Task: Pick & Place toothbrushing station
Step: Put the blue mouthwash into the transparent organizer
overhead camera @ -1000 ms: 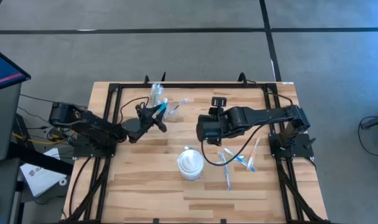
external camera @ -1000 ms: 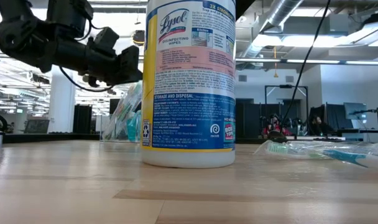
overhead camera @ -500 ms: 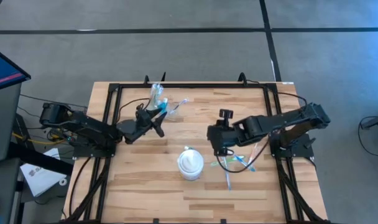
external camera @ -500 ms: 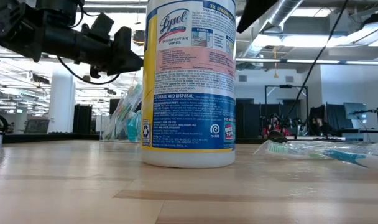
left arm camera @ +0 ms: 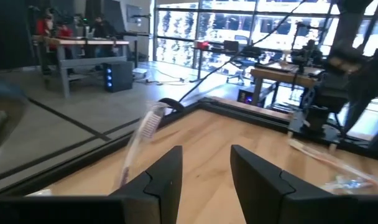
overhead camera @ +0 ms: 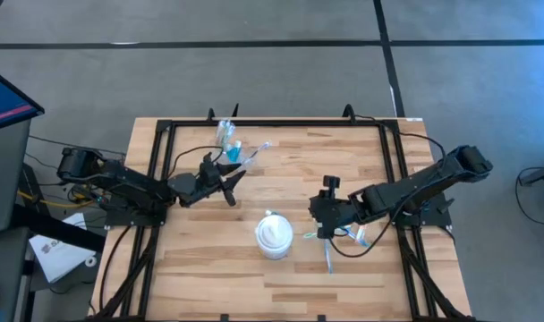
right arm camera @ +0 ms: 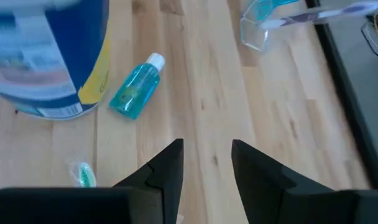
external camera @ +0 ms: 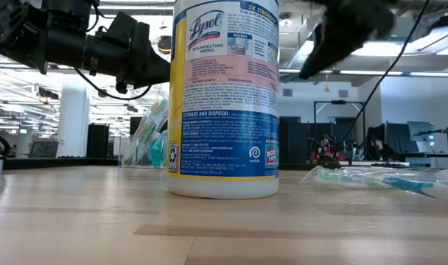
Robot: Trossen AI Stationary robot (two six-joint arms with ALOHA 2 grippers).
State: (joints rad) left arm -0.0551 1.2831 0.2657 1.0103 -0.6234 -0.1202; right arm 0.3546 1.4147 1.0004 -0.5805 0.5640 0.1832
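Two clear cups [overhead camera: 227, 139] holding toothbrushes stand at the table's far side, left of centre; one brush [overhead camera: 256, 152] sticks out toward the right. My left gripper [overhead camera: 232, 183] hovers just on their near side, level and open, with nothing between its fingers [left arm camera: 164, 180]. A wrapped brush [left arm camera: 141, 134] shows beyond them. My right gripper [overhead camera: 320, 224] hangs open and slanted down over the near right part of the table, above loose wrapped toothbrushes [overhead camera: 344, 234]. Past its fingers lie a small blue white-capped bottle [right arm camera: 134, 93] and a green brush head [right arm camera: 83, 174].
A tall wipes canister [overhead camera: 274, 235] with a white lid stands near the table's middle, just left of my right gripper, and fills the low view [external camera: 224, 96]. A black frame [overhead camera: 165, 134] runs round the table top. Bare wood lies along the near edge [overhead camera: 254, 286].
My right gripper has swung from the table's middle toward the near right and come down over the loose toothbrushes, tipping further downward. My left gripper has tipped up to level beside the cups. Nothing on the table has moved.
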